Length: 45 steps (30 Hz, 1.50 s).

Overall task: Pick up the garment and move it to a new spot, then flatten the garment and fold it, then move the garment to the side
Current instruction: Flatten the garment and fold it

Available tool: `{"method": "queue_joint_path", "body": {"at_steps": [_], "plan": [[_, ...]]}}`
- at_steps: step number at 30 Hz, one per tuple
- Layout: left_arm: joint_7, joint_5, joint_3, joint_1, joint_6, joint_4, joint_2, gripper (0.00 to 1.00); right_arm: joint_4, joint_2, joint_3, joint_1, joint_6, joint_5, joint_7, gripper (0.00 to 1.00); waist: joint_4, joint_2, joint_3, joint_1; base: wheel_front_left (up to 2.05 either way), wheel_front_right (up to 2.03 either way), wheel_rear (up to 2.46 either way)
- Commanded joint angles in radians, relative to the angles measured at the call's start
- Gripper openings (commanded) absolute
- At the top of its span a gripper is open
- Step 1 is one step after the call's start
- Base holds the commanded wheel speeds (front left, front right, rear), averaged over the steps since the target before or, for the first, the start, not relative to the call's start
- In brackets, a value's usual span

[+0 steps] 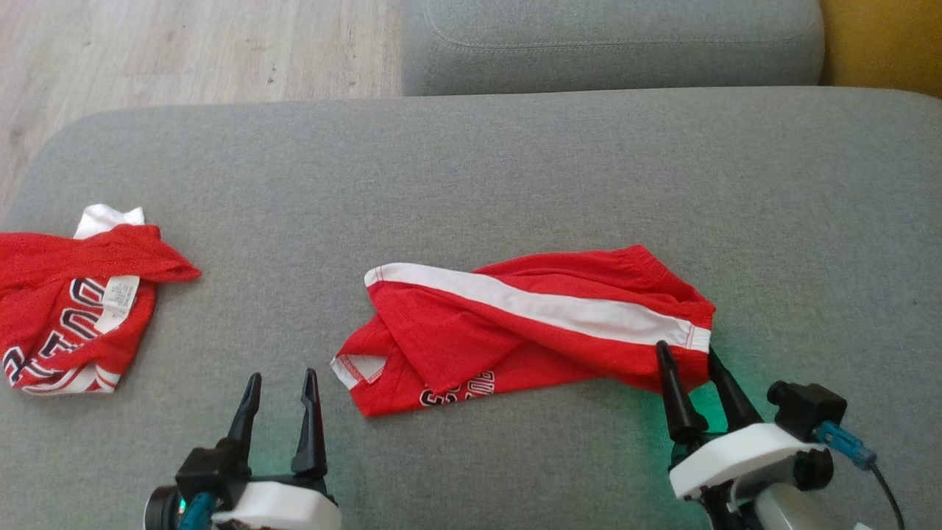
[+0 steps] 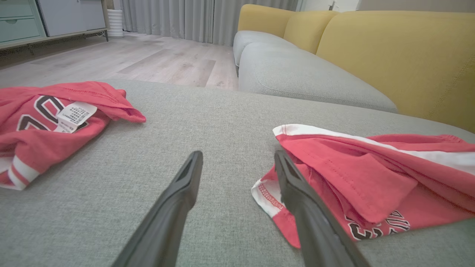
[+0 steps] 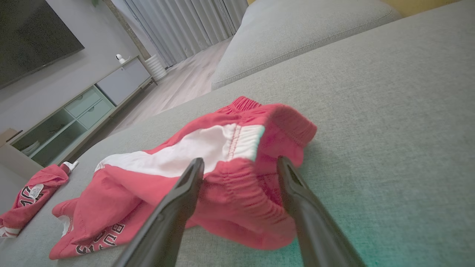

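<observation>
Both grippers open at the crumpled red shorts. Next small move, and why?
Probably shut the right gripper on the waistband: its open fingers flank that end of the red shorts. The left gripper sits open beside the hem, not yet around cloth.

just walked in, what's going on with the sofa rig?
Nothing is held yet. Red shorts lie crumpled on the grey cushion. The right tool is open at their waistband end, the left tool open near the hem corner. A second red garment lies at the far left.
</observation>
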Motion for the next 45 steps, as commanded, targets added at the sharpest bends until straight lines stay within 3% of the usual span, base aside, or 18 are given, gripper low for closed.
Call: {"method": "queue_joint_path", "body": {"at_steps": [1, 2, 3, 4, 6, 7, 13, 16, 23, 32, 45], "plan": [[-0.006, -0.011, 0.028, -0.038, 0.007, -0.034, 0.001, 1.00, -0.032, -0.012, 0.030, -0.049, -0.001, 0.013, -0.011, 0.83, -0.001, 0.0000, 0.001, 0.0000, 0.00, 0.00, 0.00], [-0.006, -0.012, 0.027, -0.037, 0.007, -0.035, 0.001, 1.00, -0.034, -0.015, 0.035, -0.050, -0.001, 0.020, -0.011, 0.49, -0.002, 0.0000, 0.003, 0.0000, 0.00, 0.00, 0.00], [-0.006, -0.014, 0.026, -0.037, 0.008, -0.035, 0.001, 1.00, -0.035, -0.018, 0.040, -0.051, -0.001, 0.025, -0.011, 0.33, -0.003, 0.0000, 0.004, 0.0000, 0.00, 0.00, 0.00], [-0.006, -0.014, 0.026, -0.037, 0.008, -0.035, 0.001, 1.00, -0.035, -0.018, 0.040, -0.051, -0.001, 0.025, -0.011, 0.33, -0.003, 0.0000, 0.004, 0.0000, 0.00, 0.00, 0.00], [-0.006, -0.018, 0.022, -0.037, 0.009, -0.034, 0.001, 1.00, -0.043, -0.024, 0.043, -0.053, -0.001, 0.034, -0.011, 0.03, -0.006, 0.0000, 0.006, 0.0000, 0.00, 0.00, 0.00], [-0.006, -0.019, 0.021, -0.037, 0.010, -0.034, 0.001, 1.00, -0.046, -0.026, 0.044, -0.054, -0.001, 0.038, -0.011, 0.00, -0.007, 0.0000, 0.007, 0.0000, 0.00, 0.00, 0.00], [-0.006, -0.038, 0.004, -0.054, -0.005, -0.027, 0.001, 1.00, -0.062, -0.038, 0.041, -0.063, -0.001, 0.040, -0.011, 0.00, -0.014, 0.0000, 0.019, 0.0000, 0.00, 0.00, 0.00], [-0.006, -0.069, -0.018, -0.088, -0.039, -0.012, 0.001, 1.00, -0.067, -0.049, 0.039, -0.069, -0.001, 0.032, -0.011, 0.00, -0.016, 0.0000, 0.034, 0.0000, 0.00, 0.00, 0.00], [-0.006, -0.190, -0.087, -0.287, -0.096, 0.146, 0.001, 1.00, -0.092, -0.071, 0.058, -0.110, -0.001, 0.014, -0.011, 0.00, -0.024, 0.0000, 0.104, 0.0000, 0.00, 0.00, 0.00], [0.091, -0.423, -0.245, -0.520, -0.101, 0.390, 0.005, 1.00, -0.106, -0.086, 0.092, -0.158, -0.001, 0.008, -0.011, 0.00, -0.048, 0.0000, 0.183, 0.0000, 0.00, 0.00, 0.00], [0.092, -0.579, -0.396, -0.627, -0.101, 0.486, 0.055, 1.00, -0.114, -0.086, 0.095, -0.181, -0.001, 0.005, -0.011, 0.00, -0.061, 0.0000, 0.222, 0.0000, 0.00, 0.00, 0.00]]}}
